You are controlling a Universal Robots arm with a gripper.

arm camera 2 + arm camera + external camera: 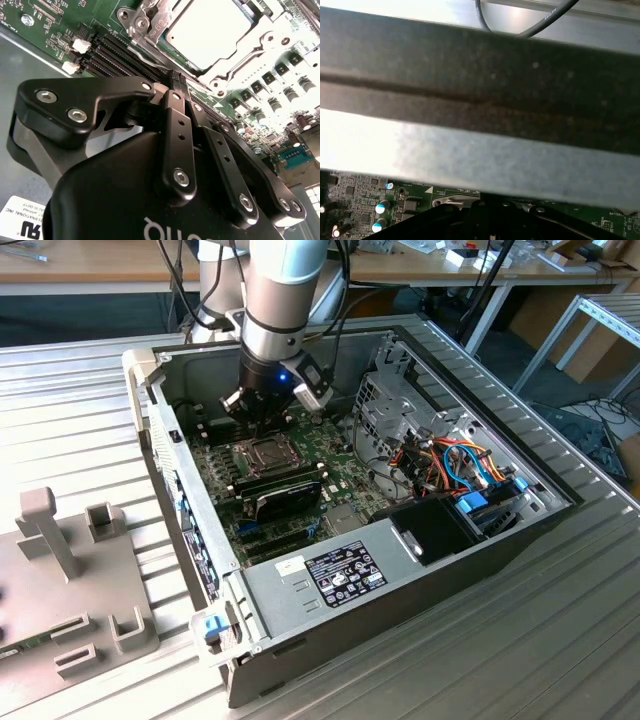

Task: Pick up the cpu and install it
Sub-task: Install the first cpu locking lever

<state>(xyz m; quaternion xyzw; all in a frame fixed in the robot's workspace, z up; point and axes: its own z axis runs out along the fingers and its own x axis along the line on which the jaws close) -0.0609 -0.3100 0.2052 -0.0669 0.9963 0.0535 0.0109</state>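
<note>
The gripper (176,80) hangs low inside the open computer case (420,570), its black linkage arms filling the near part of the second wrist view. There the two fingers (179,135) run side by side up to the tips, and the jaws look pressed together with nothing pinched between them.

Just beyond the fingertips lies the socket (220,75), a square metal frame with a hinged lever at one corner. The cpu (207,27) sits flat inside that frame, its pale silver-grey top facing up, apart from the jaws and not touched by them. Beside the jaws, a row of long black memory slots (112,52) runs along the green motherboard (55,22), and small white connectors stand a little farther out on the same side.

In the exterior view the gripper (262,420) is poised right above the socket (262,451), with the arm (282,300) rising straight up from it. Past the socket, away from the arm, black memory sticks (285,490) stand in their slots. Farther off, toward the exterior view's right, sit a metal drive cage (385,410) and a tangle of orange and blue cables (460,465). The case rests on a ribbed metal bench (480,650), and a grey fixture (70,580) with upright posts stands well apart toward the exterior view's left.

In the first wrist view a broad grey metal bar (480,120) crosses close in front of the camera, with a strip of motherboard (365,200) beneath it.
</note>
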